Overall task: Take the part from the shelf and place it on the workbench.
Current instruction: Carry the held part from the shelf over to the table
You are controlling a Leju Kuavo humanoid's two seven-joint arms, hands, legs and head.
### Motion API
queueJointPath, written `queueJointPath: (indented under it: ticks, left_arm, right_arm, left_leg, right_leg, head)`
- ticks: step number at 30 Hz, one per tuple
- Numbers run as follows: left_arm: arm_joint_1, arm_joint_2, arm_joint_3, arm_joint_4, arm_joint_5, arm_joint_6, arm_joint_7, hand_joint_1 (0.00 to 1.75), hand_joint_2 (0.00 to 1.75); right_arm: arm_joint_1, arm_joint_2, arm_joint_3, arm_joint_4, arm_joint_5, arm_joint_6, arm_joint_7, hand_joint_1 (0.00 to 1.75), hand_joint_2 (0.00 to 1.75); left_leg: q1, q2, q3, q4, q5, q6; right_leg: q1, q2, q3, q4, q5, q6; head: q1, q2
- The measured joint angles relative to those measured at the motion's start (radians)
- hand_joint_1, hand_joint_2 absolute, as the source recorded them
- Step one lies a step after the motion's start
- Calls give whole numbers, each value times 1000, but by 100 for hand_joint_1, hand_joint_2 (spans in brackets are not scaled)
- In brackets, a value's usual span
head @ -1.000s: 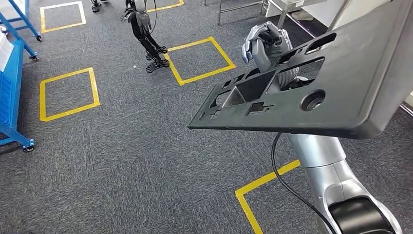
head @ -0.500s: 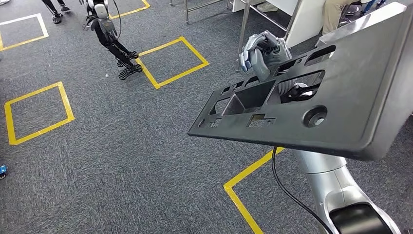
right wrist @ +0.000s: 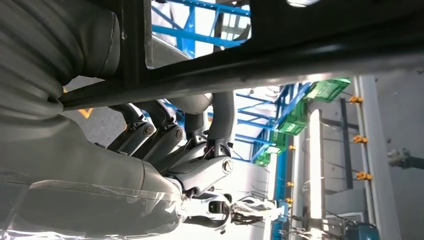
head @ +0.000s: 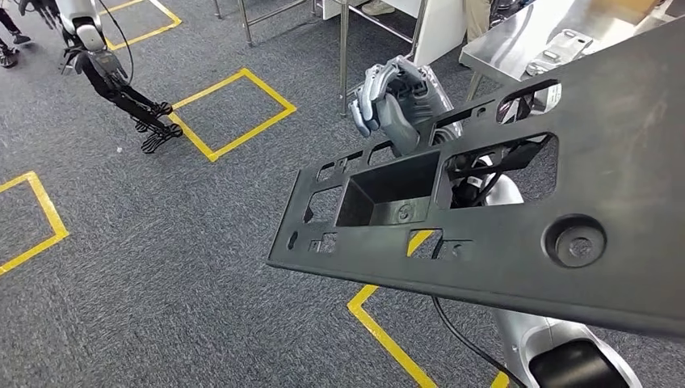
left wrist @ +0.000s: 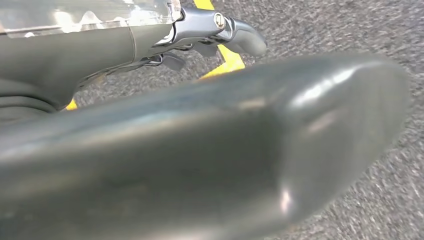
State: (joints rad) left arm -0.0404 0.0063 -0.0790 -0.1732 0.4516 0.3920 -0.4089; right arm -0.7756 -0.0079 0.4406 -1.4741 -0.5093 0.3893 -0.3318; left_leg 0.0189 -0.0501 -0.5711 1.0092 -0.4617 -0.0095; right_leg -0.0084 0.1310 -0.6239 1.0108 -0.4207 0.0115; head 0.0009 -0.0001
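The part is a large dark plastic panel [head: 517,234] with several cut-outs, held up low and tilted across the right of the head view. My right hand [head: 397,103] grips its far edge, fingers curled over the rim. In the right wrist view the dark fingers [right wrist: 165,135] wrap around a black bar of the panel [right wrist: 330,47]. The steel workbench [head: 525,36] stands at the top right, behind the panel. My left hand [left wrist: 210,150] hangs over the carpet, its thick thumb blurred and close and its fingers [left wrist: 225,30] stretched out with nothing in them.
Grey carpet bears yellow tape squares [head: 230,113]. Another legged robot [head: 105,69] stands at the top left. Metal table legs [head: 343,48] and a white board [head: 440,24] rise at the top centre. A black cable [head: 460,331] hangs by my right arm.
The camera has turned, so the floor marks and the other robot slid left and the steel workbench came into sight. The panel stays in my right hand and looks larger and nearer.
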Motion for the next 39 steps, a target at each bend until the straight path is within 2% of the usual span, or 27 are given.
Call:
queueJointPath:
  ticks: [2,4,6,7,8,9,11,13,15,16,17,19,21,22,23,24,25,26,27,28,29,31,33,35,37,38,39]
  left_arm:
    - [-1,-2,0,0,1,0,0,0,0]
    - [1,-2,0,0,2,0,-1,0,0]
    - [4,-3,1,0,4,-1,-2,0,0]
    - [5,-3,1,0,6,-2,-3,0,0]
    - [5,-4,1,0,7,-2,-3,0,0]
    - [5,-5,1,0,8,-3,-4,0,0]
    - [5,-8,1,0,8,-3,-6,0,0]
    - [6,-9,1,0,8,-2,-7,0,0]
    - [5,-9,1,0,8,-2,-8,0,0]
    - [4,-9,1,0,8,-2,-8,0,0]
    - [3,-10,1,0,8,-2,-8,0,0]
    - [4,-11,1,0,8,-2,-9,0,0]
    - [7,-11,1,0,8,-2,-9,0,0]
    - [8,-11,1,0,8,-2,-9,0,0]
    - [10,-11,1,0,8,-3,-9,0,0]
    - [11,-11,1,0,7,-3,-8,0,0]
    - [12,-11,1,0,6,-3,-8,0,0]
    - [12,-11,1,0,4,-4,-7,0,0]
    - [12,-11,1,0,2,-5,-5,0,0]
    - [11,-11,1,0,0,-7,-3,0,0]
    - [10,-11,1,0,-1,-9,0,0,0]
    - [5,-13,1,0,-4,-17,5,0,0]
    - [2,-14,1,0,-7,-30,10,0,0]
    - [4,-15,1,0,-7,-45,18,0,0]
    - [6,-15,1,0,-6,-60,30,0,0]
    - [6,-15,1,0,-5,-67,35,0,0]
    - [5,-15,1,0,-5,-72,39,0,0]
  right_arm:
    - [-4,0,5,-9,-12,4,4,175,175]
    - [-7,2,11,-14,-29,12,5,175,175]
    - [-4,4,20,-15,-40,21,6,175,175]
    - [-2,4,25,-18,-43,25,6,175,175]
    - [1,4,29,-23,-45,28,5,175,175]
    - [1,4,34,-30,-47,30,4,175,175]
    - [-1,4,41,-46,-51,34,3,175,175]
    - [-3,4,47,-58,-54,36,2,175,175]
    - [-2,3,52,-64,-54,38,1,175,175]
    - [-2,2,53,-67,-54,38,1,175,175]
    - [-3,2,54,-70,-54,38,1,175,175]
    - [-4,3,57,-75,-54,38,2,175,175]
    - [-2,4,60,-76,-55,37,2,175,175]
    - [0,4,61,-76,-56,35,2,175,175]
    - [2,3,63,-76,-56,32,2,175,175]
    - [4,3,64,-76,-57,29,2,175,175]
    - [4,1,64,-76,-58,25,2,175,175]
    - [5,0,64,-76,-58,21,2,175,175]
    - [5,-3,64,-75,-58,18,1,175,175]
    - [7,-5,64,-74,-58,14,0,175,175]
    - [10,-8,63,-72,-58,11,-3,175,175]
    - [18,-19,58,-67,-57,6,-12,175,175]
    - [24,-33,51,-64,-55,6,-23,175,175]
    - [29,-43,47,-62,-54,8,-32,175,175]
    - [41,-49,46,-59,-52,9,-36,175,175]
    - [48,-52,46,-57,-52,9,-36,175,175]
    - [54,-54,46,-55,-51,9,-37,175,175]
  left_leg:
    - [3,23,2,-9,7,13]
    - [0,47,1,-12,9,20]
    - [-1,73,0,-12,8,22]
    - [-1,86,-1,-11,8,21]
    - [-1,98,0,-11,7,21]
    - [-1,109,2,-11,5,19]
    - [-5,128,6,-10,1,14]
    - [-9,145,10,-9,-4,3]
    - [-11,167,16,-11,-6,-8]
    - [-9,166,17,-9,-10,-14]
    - [-8,152,14,4,-23,-18]
    - [-3,98,-25,95,-78,-25]
    - [-3,64,-95,241,-140,-28]
    - [-3,60,-122,291,-152,-29]
    - [-3,58,-131,301,-141,-28]
    - [-3,57,-123,272,-112,-27]
    - [-1,49,-96,205,-69,-24]
    - [1,30,-64,128,-30,-21]
    - [3,10,-37,66,-7,-18]
    - [3,-8,-18,22,5,-15]
    - [3,-16,-13,9,3,-11]
    - [1,-3,-11,4,4,0]
    - [2,18,-8,-4,9,14]
    - [1,42,-6,-9,12,24]
    - [-2,66,-7,-9,10,27]
    - [-3,78,-6,-8,9,28]
    - [-4,90,-6,-7,7,28]
  right_leg:
    - [5,-45,-17,34,-25,7]
    - [5,-105,-71,153,-90,12]
    - [0,-121,-128,281,-141,16]
    - [-1,-123,-134,297,-140,18]
    - [-3,-126,-119,273,-123,18]
    - [-3,-135,-84,210,-92,17]
    - [5,-179,-2,62,-38,8]
    - [14,-202,31,-7,-23,-2]
    - [16,-180,28,-11,-22,-11]
    - [14,-169,29,-14,-20,-16]
    - [10,-158,31,-18,-17,-21]
    - [4,-138,35,-23,-12,-29]
    - [4,-114,35,-22,-12,-33]
    - [4,-102,35,-21,-12,-33]
    - [5,-87,35,-19,-12,-33]
    - [5,-73,35,-17,-13,-32]
    - [4,-59,36,-14,-14,-30]
    - [4,-45,35,-11,-16,-27]
    - [4,-34,32,-8,-18,-23]
    - [3,-23,28,-5,-18,-18]
    - [2,-14,24,-4,-17,-12]
    - [0,2,18,-6,-13,2]
    - [2,-36,7,14,-27,12]
    - [4,-101,-39,110,-80,18]
    - [1,-122,-104,241,-134,22]
    - [0,-124,-120,271,-136,23]
    - [0,-126,-117,265,-122,22]
  head:
    - [5,0]
    - [11,0]
    - [11,0]
    - [11,0]
    - [11,0]
    - [12,0]
    - [11,0]
    - [11,0]
    - [10,0]
    - [10,0]
    - [9,0]
    - [4,0]
    - [-1,0]
    - [-2,0]
    - [-2,0]
    - [-2,0]
    - [-2,0]
    - [-2,0]
    - [-2,0]
    - [-2,0]
    - [-2,0]
    - [-2,0]
    - [3,0]
    - [10,0]
    - [12,0]
    - [12,0]
    - [13,0]
